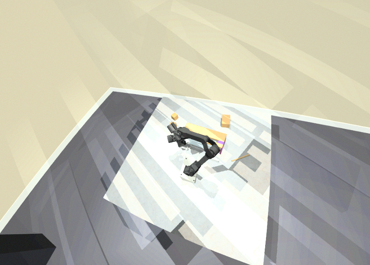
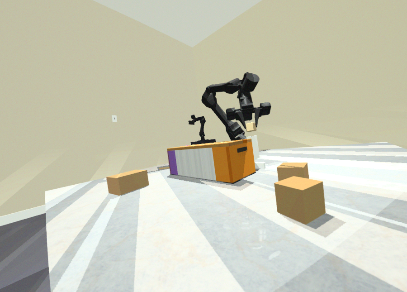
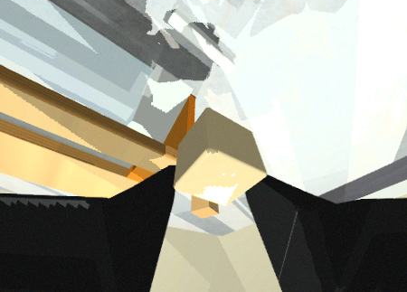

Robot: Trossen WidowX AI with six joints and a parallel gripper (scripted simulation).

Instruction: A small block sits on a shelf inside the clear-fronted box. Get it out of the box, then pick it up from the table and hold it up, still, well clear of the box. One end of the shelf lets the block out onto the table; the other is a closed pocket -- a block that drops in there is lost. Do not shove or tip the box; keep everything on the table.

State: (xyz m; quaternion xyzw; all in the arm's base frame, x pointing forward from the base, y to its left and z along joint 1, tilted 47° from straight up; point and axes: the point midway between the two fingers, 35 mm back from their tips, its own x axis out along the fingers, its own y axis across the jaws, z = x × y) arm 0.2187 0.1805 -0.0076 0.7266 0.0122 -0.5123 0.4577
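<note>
My gripper is shut on the small block, a pale tan cube held between the fingertips. It hangs in the air, higher than the box top in the exterior view. The box stands upright on the table, with orange ends, a purple strip and a yellow-orange top. The gripper is off the box's left end in the top view, with a visible gap between block and box in the exterior view. The arm hides the held block in the top view.
Two tan blocks, one nearer and one behind it, stand beyond the orange end. A longer tan block stands left of the box in the exterior view. A thin stick lies right of the arm. A second black arm shows in the background.
</note>
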